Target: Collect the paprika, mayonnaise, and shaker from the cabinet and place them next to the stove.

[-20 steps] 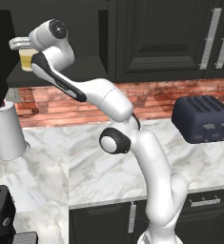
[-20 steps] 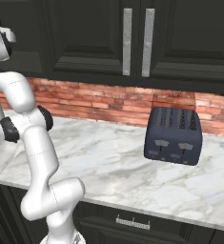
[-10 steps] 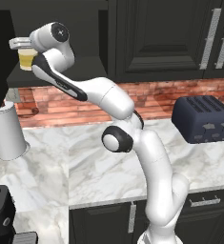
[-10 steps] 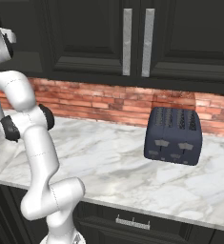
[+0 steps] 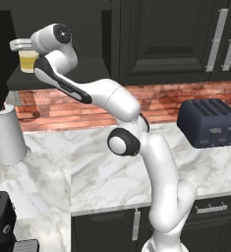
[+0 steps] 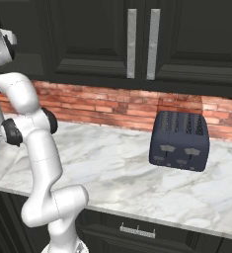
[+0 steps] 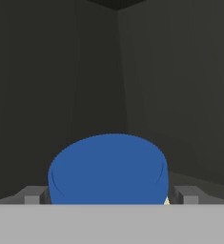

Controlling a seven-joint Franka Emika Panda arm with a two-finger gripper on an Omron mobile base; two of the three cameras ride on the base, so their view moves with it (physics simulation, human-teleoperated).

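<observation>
From the left base view I see a white cone-shaped object (image 5: 10,135) on the counter (image 5: 87,172) at far left. Above it my gripper (image 5: 27,49) is clamped on the mayonnaise (image 5: 28,61), held up at the cabinet (image 5: 63,64) shelf recess. A dark toaster (image 5: 209,122) sits far right, well apart.

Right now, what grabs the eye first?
The gripper, raised high at the cabinet shelf recess, is clamped on the mayonnaise, whose blue lid looms large in the hand view. Below, a dark toaster sits on the marble counter, right of the arm.
</observation>
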